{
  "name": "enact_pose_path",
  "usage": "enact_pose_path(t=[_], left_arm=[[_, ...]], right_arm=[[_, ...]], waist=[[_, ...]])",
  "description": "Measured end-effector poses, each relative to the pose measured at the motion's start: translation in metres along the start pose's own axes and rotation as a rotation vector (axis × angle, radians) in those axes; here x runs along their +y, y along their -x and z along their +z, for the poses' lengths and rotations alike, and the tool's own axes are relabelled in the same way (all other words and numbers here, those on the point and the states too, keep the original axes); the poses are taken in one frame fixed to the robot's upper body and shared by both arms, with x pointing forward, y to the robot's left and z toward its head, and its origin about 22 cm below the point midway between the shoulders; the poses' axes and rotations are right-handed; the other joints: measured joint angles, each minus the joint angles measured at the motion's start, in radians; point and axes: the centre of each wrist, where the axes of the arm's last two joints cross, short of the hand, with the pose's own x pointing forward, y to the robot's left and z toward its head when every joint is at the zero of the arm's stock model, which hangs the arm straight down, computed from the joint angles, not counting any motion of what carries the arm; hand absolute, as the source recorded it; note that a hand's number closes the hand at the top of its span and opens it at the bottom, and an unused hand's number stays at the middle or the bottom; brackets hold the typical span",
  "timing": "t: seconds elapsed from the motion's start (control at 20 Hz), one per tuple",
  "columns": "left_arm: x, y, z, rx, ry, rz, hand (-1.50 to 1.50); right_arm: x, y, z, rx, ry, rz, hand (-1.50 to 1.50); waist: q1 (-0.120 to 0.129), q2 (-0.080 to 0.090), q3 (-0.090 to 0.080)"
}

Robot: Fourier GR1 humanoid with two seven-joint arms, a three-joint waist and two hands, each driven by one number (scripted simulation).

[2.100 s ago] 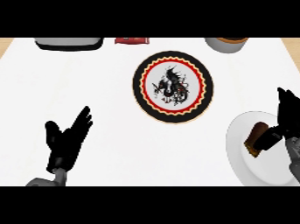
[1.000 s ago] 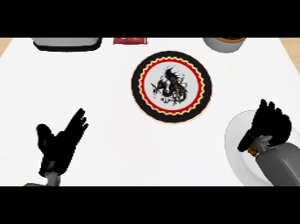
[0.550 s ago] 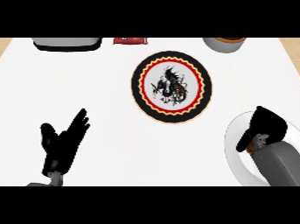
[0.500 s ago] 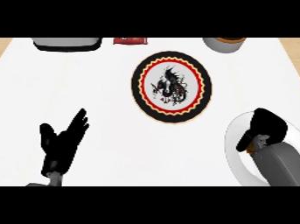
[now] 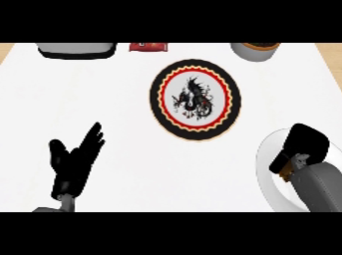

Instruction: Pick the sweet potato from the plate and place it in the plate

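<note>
A plain white plate (image 5: 270, 174) lies at the lower right of the counter. My right hand (image 5: 303, 145) is over it with its fingers curled down, closed round the sweet potato (image 5: 284, 171), of which only a small brown bit shows under the palm. A round plate with a black dragon, red ring and black scalloped rim (image 5: 195, 98) lies in the middle of the counter, with nothing on it. My left hand (image 5: 74, 164) rests open at the lower left, fingers up.
Along the far edge stand a grey tray-like container (image 5: 76, 49), a small red item (image 5: 148, 46) and a grey bowl with dark contents (image 5: 256, 50). The counter top is white with wooden strips at both sides.
My right hand has come down onto the white plate and curled its fingers round the sweet potato, hiding most of it. The left hand has barely moved.
</note>
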Motion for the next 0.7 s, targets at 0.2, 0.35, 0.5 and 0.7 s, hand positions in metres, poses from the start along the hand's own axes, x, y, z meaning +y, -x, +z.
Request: enact_pose_path(t=[0.2, 0.35, 0.5, 0.7], left_arm=[[-0.006, -0.005, -0.004, -0.008, 0.038, -0.013, 0.00], [-0.014, -0.008, -0.006, -0.017, 0.077, -0.026, 0.00], [-0.019, -0.010, -0.008, -0.022, 0.106, -0.040, 0.00], [-0.025, -0.013, -0.009, -0.028, 0.135, -0.055, 0.00]], right_arm=[[-0.013, -0.072, 0.042, -0.058, 0.037, -0.118, 1.50], [-0.038, -0.107, 0.069, -0.115, 0.079, -0.234, 1.50], [-0.070, -0.129, 0.090, -0.155, 0.186, -0.328, 1.50], [-0.107, -0.149, 0.113, -0.178, 0.383, -0.404, 1.50]], waist=[[0.048, 0.014, 0.004], [0.103, 0.027, 0.006], [0.144, 0.033, 0.005], [0.174, 0.037, 0.001]])
